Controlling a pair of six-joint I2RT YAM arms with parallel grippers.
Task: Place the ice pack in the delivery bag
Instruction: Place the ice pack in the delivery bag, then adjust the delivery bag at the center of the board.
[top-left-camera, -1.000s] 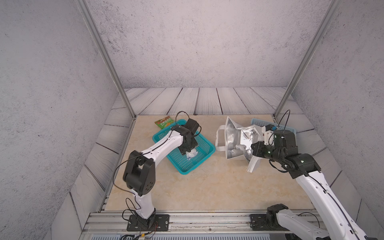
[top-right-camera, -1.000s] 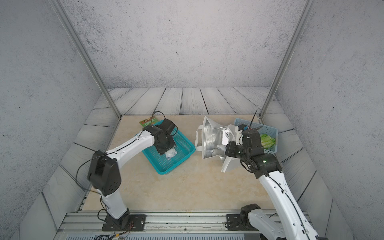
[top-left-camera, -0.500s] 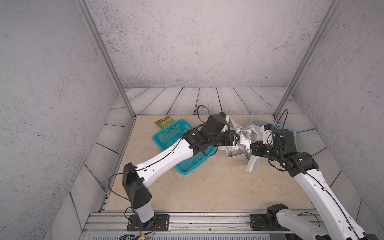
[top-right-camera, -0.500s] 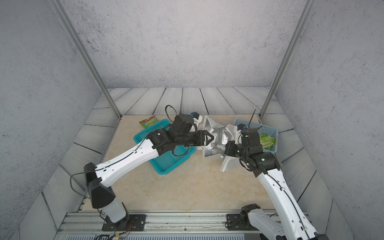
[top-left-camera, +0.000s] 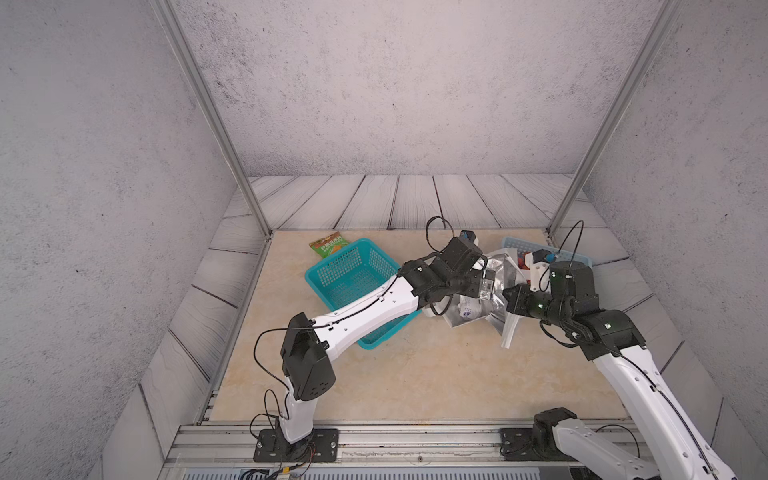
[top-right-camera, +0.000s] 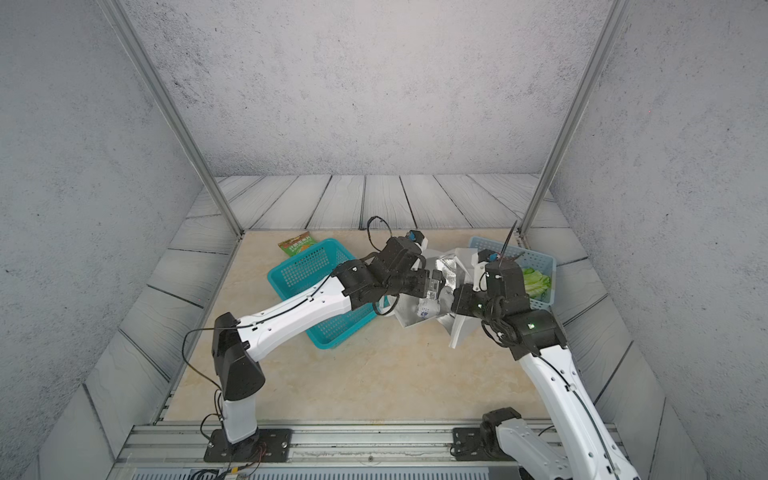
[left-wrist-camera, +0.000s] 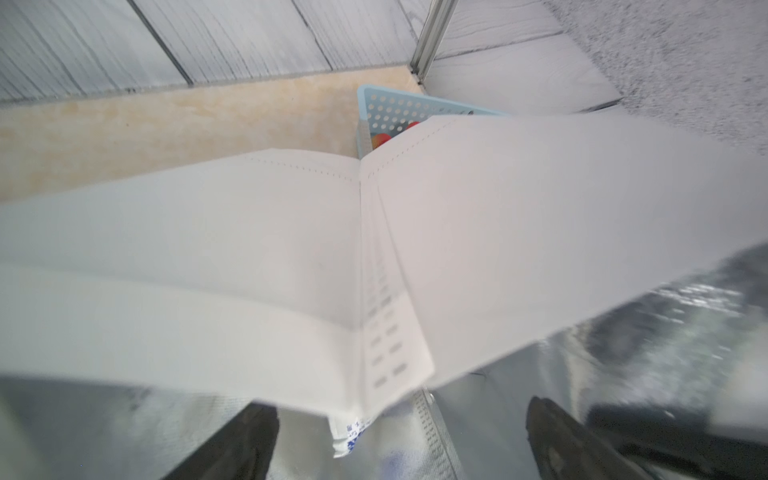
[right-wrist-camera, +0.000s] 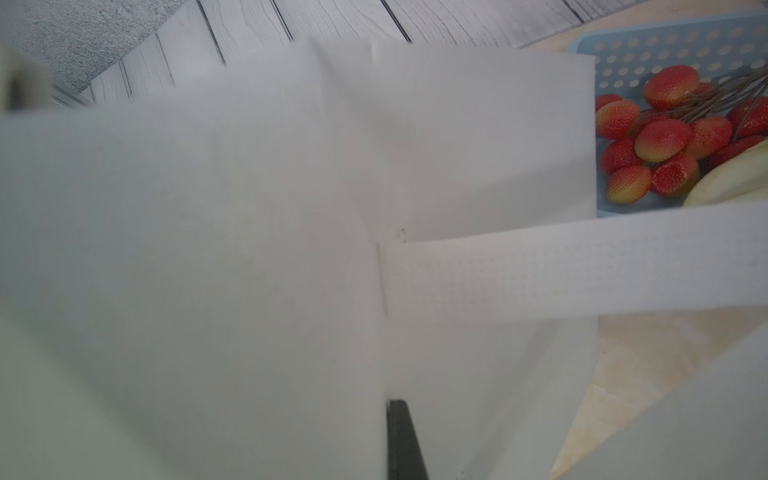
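The left arm (top-left-camera: 365, 311) and right arm (top-left-camera: 636, 374) have white shells, black joints and thin black cables (top-left-camera: 261, 345); small green lights (top-left-camera: 608, 326) glow on the right one.

- I saw the mesh basket (top-left-camera: 353, 274) on the left half of the worktop (top-left-camera: 415, 374), with a snack packet (top-left-camera: 328, 245) just behind it.
- The delivery bag (top-left-camera: 500, 268) lay right of that basket, with the ice pack (top-left-camera: 467, 309) inside its mouth.
- The fruit basket (top-left-camera: 511, 242) sat behind the bag, to its right.
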